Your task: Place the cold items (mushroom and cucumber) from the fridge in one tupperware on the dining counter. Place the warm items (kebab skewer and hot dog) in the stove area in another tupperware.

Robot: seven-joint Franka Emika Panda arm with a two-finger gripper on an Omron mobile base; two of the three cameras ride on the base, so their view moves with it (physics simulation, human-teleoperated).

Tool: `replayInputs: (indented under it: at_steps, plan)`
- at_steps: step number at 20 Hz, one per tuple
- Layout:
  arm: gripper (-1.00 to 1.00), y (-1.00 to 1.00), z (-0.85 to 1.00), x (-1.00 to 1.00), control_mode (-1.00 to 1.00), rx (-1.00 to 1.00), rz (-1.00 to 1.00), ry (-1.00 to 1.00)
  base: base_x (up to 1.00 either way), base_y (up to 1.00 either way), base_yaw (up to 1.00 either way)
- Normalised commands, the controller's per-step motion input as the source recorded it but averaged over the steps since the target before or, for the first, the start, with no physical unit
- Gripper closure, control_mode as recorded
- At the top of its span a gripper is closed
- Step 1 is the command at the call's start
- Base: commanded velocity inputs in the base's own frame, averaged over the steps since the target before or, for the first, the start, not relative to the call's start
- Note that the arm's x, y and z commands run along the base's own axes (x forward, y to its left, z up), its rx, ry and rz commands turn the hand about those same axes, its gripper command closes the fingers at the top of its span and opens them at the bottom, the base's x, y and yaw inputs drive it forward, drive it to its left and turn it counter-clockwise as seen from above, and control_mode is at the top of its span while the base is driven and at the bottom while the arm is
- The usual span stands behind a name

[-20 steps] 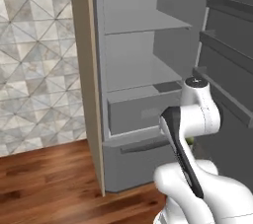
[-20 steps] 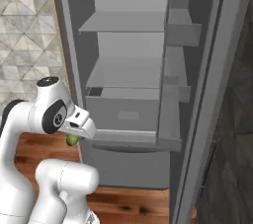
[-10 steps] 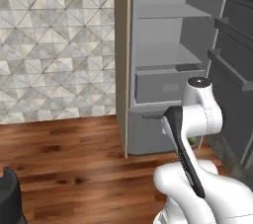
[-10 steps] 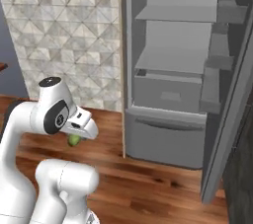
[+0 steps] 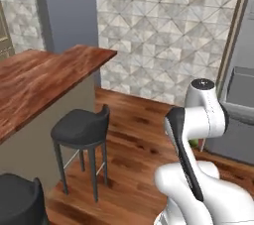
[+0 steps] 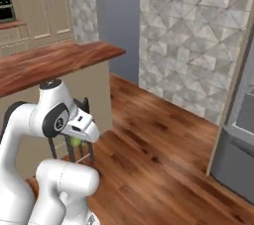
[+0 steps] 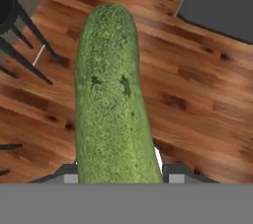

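Change since earlier: the base has swung away from the fridge [image 5: 240, 95], so both base views have shifted; the open shelves that faced the robot now sit at the right edge, and the dining bench [image 5: 42, 78] and stools have come into sight. The cucumber stays in the claw as before.
Claw: the claw [image 7: 118, 161] is closed on the cucumber, gripping its near end, with the jaws partly parted around its girth; the fingertips themselves show on either side of it.
Cucumber: the cucumber [image 7: 112, 94] is dark green with a finely speckled skin, a stubby cylinder with a rounded far end, slightly curved. In the hand view it runs lengthwise away from the claw, above the wood floor [image 7: 197, 94]. In the right base view a small green patch of it [image 6: 75, 141] shows under the arm's hand.
Arm: folded close over the base, hand pointing down.
Stool: a dark stool [image 5: 82, 127] stands on the floor just beside the bench's beige side panel.
Bench: reddish-brown wood top, left of the arm.
Wall: a grey patterned tile wall [image 6: 193, 35] lies between the bench and the fridge.
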Motion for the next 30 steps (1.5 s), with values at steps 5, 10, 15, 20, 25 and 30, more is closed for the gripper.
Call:
replayInputs:
  at_steps: [5,10,15,20,25,30]
  plan:
    - [1.00,0.00,0.00,0.00,1.00,0.00,0.00,0.00,-0.49,0.35,0.92]
    - [1.00,0.00,0.00,0.00,1.00,0.00,0.00,0.00,-0.66,0.70,0.83]
    - [1.00,0.00,0.00,0.00,1.00,0.00,0.00,0.00,-0.78,1.00,0.72]
    - [1.00,0.00,0.00,0.00,1.00,0.00,0.00,0.00,-0.62,1.00,0.73]
    - [1.00,0.00,0.00,0.00,1.00,0.00,0.00,0.00,-0.28,1.00,0.64]
    - [1.00,0.00,0.00,0.00,1.00,0.00,0.00,0.00,0.01,1.00,0.11]
